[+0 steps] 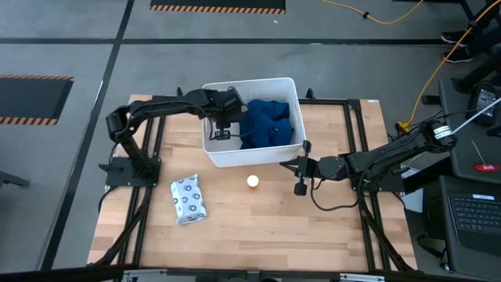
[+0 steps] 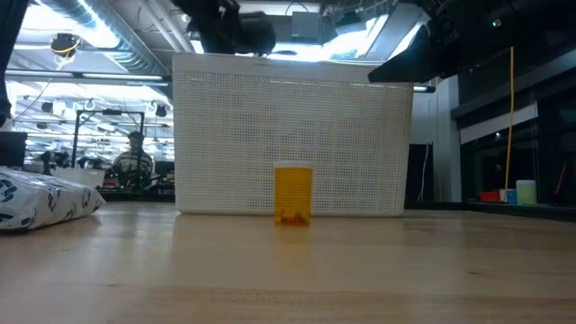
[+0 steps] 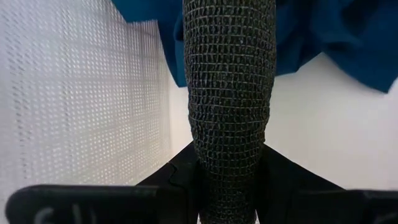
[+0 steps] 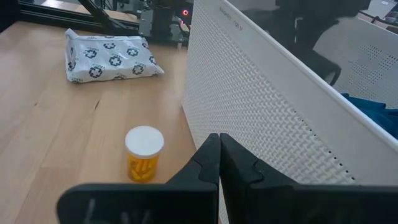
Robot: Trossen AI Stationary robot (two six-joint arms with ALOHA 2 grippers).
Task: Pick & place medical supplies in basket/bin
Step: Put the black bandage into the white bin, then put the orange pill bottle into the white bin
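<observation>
Left tool (image 1: 221,131) inside the tall white plastic tub (image 1: 235,159), pinching the small black mesh-wrapped oblong (image 3: 229,106) for release.

The dark-blue cloth (image 1: 266,121) already lies inside. Right tool (image 4: 219,163), fingers closed on nothing, waits by the tub's front wall (near the orange white-capped bottle (image 1: 253,182)); the dotted white packet (image 1: 188,198) remains on the worktop.

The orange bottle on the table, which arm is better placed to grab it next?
Right, probably. The right end effector, shut and empty, sits beside the orange bottle, while the left end effector is inside the bin holding the black oblong.

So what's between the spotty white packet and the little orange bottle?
Nothing. In the high view, only bare wooden table lies between the packet and the bottle.
</observation>
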